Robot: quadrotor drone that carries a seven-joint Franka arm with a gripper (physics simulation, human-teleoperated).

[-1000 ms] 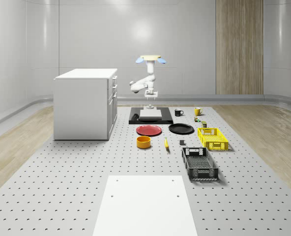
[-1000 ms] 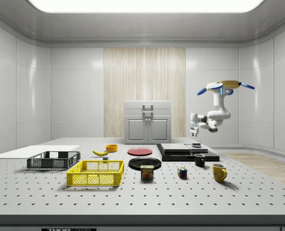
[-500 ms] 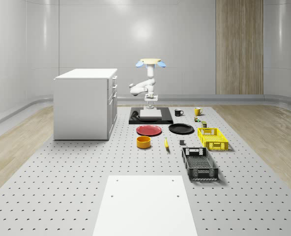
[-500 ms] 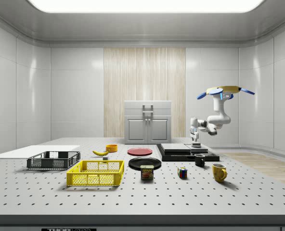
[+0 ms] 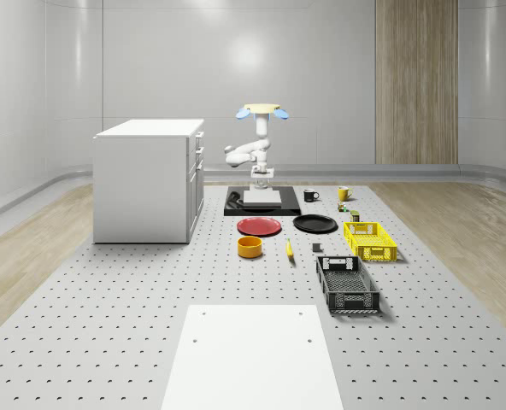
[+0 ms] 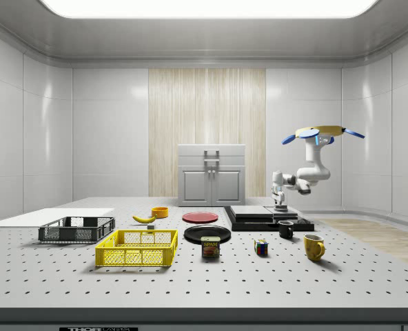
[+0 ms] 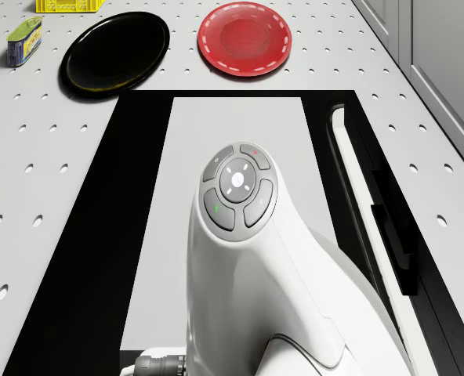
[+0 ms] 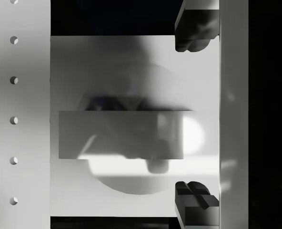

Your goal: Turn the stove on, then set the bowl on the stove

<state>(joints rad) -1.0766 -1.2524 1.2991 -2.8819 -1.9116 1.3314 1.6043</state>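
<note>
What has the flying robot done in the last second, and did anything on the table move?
The drone has sunk lower over the far end of the stove, and its arm has carried the gripper down until it sits just above the stove's surface. Nothing was picked up or released. The orange bowl, red plate, black plate and both crates have stayed where they were.

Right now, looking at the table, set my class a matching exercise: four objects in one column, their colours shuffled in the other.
Objects:
1. bowl
2. plate beside the stove
3. long crate
4. mug by the stove's corner

Colours:
a. red
b. black, solid
c. orange
d. dark mesh

Pairs: 1-c, 2-a, 3-d, 4-b
</note>
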